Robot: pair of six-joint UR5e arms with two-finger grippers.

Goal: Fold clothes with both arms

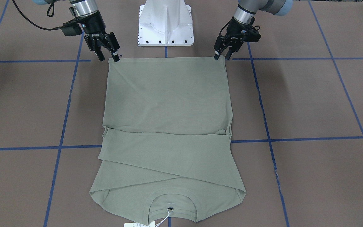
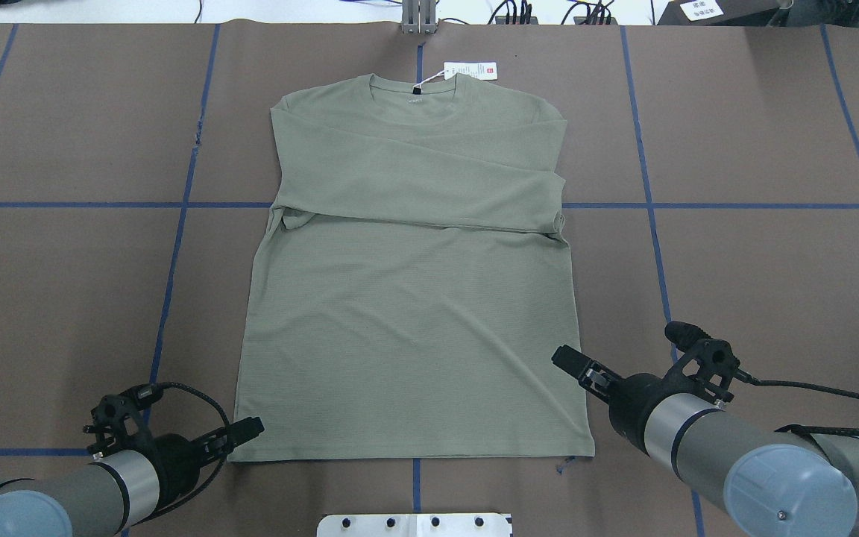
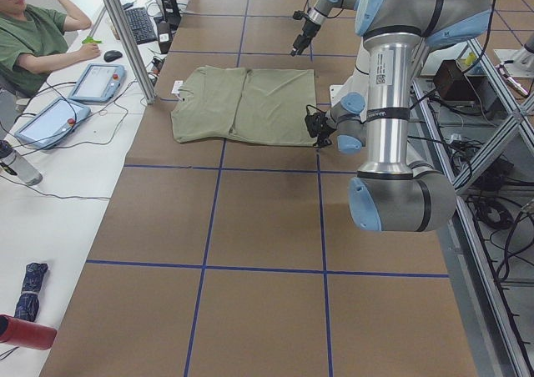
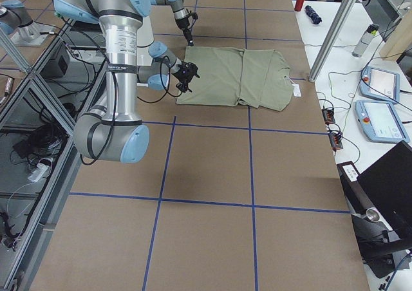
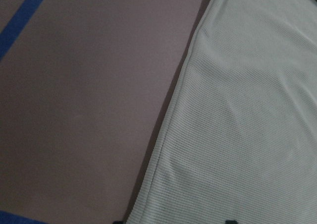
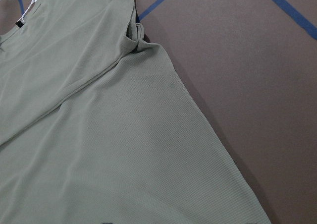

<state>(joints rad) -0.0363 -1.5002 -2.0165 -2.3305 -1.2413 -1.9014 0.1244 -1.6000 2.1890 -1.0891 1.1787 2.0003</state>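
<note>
The sage-green long-sleeved shirt [image 1: 169, 104] [image 2: 414, 321] lies flat on the brown table, collar away from the robot. Both sleeves are folded across the chest. A white hang tag [image 2: 470, 70] sticks out at the collar. My left gripper [image 1: 221, 57] [image 2: 250, 431] is open at the hem corner on its side, with the shirt's edge [image 5: 163, 149] running between its fingertips. My right gripper [image 1: 107, 57] [image 2: 565, 359] is open just above the other hem corner, over the shirt's side edge [image 6: 198, 110]. The hem lies flat.
The white base pedestal [image 1: 165, 23] stands just behind the hem. Blue tape lines [image 1: 61, 135] grid the table. A side bench holds tablets [image 3: 96, 81] and cables, with a person [image 3: 33, 35] seated there. A red bottle [image 3: 25, 333] lies near that bench's front.
</note>
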